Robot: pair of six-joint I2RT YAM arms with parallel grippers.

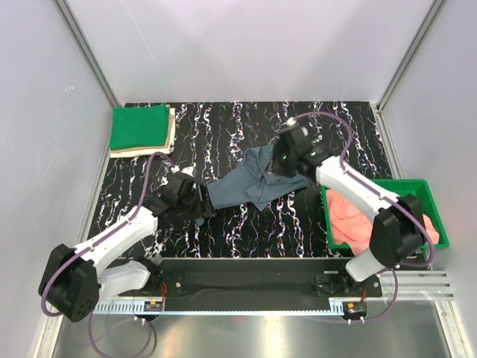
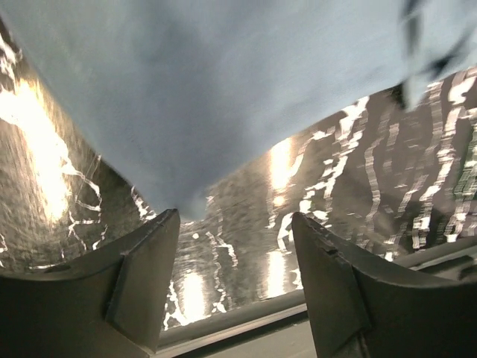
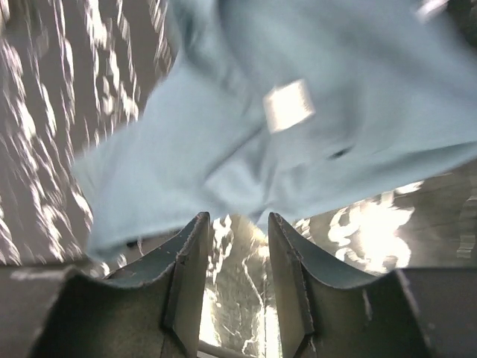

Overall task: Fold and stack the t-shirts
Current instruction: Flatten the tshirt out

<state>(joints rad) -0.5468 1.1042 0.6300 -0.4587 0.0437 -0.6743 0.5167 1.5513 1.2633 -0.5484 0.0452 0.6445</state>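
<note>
A slate blue-grey t-shirt (image 1: 246, 184) lies crumpled on the black marbled table (image 1: 223, 134), between the two arms. My left gripper (image 1: 200, 200) stands open at the shirt's left end; in the left wrist view the cloth (image 2: 223, 89) lies just beyond the fingertips, nothing between them. My right gripper (image 1: 279, 165) stands open over the shirt's right end; its wrist view shows the cloth (image 3: 246, 142) with a white label (image 3: 289, 104) ahead of the parted jaws. A folded bright green t-shirt (image 1: 139, 127) lies on a beige one (image 1: 171, 133) at the back left. Salmon-pink t-shirts (image 1: 350, 212) fill the tray.
A rigid green plastic tray (image 1: 432, 201) stands at the right edge of the table. Grey walls with metal frame posts close in the back and sides. The arm bases and a metal rail (image 1: 246, 306) run along the near edge.
</note>
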